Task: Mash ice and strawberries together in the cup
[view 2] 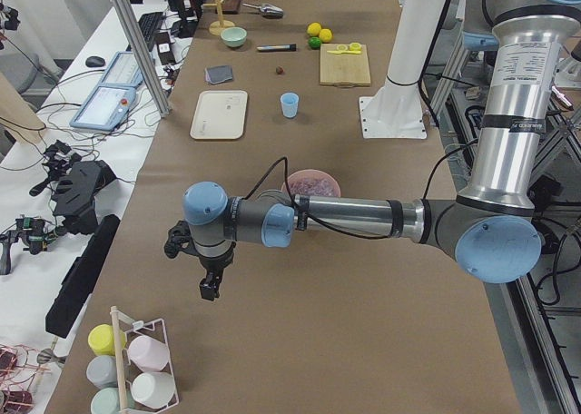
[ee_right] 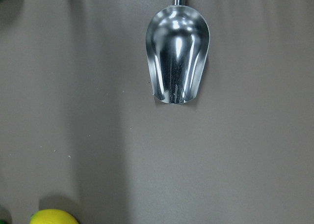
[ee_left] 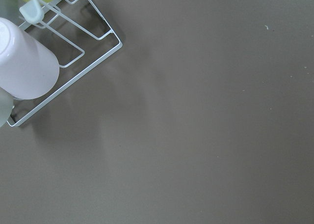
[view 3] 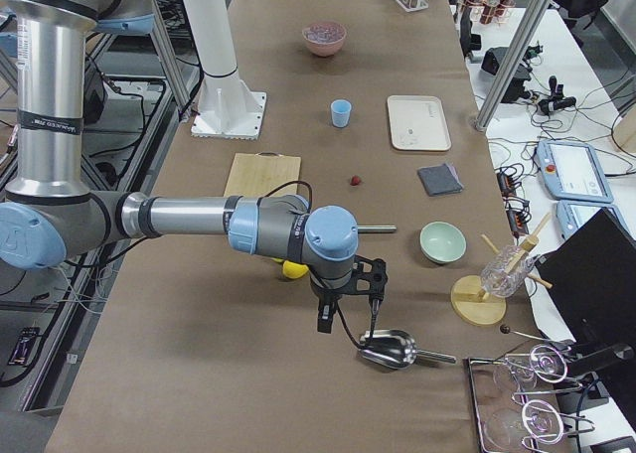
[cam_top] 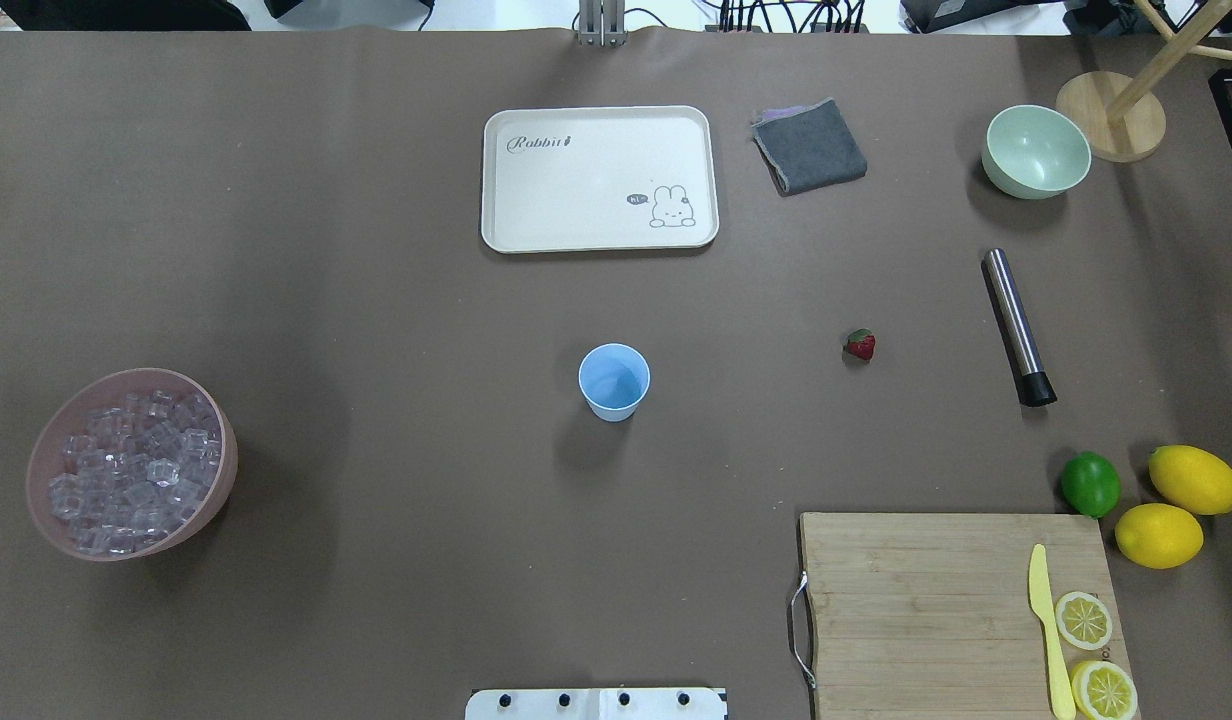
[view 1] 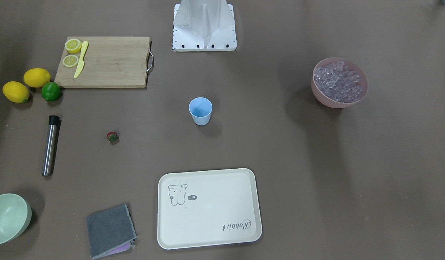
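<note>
Nothing of the mashing is done yet, by the look of it. In the overhead view the cup (cam_top: 614,381) stands upright in the middle of the desk (cam_top: 376,300), and its pale blue inside looks empty. The strawberry (cam_top: 860,345) lies on the bare desk at about 3 o'clock from the cup, well apart from it. The ice (cam_top: 126,470) is all heaped in the pink bowl (cam_top: 228,462), far off at about 8 o'clock. The steel masher (cam_top: 1016,325) lies flat beyond the strawberry, untouched.

The left tool (view 2: 209,285) hangs over the desk's end near a wire rack (ee_left: 73,52) of cups, holding nothing that I can see. The right tool (view 3: 324,320) hangs at the opposite end, above a metal scoop (ee_right: 177,52) lying on the desk. The right tool is open; I cannot tell whether the left one is open or closed.

All of it is left to do: ice into the cup, the strawberry in after it, then the masher picked up and worked.
</note>
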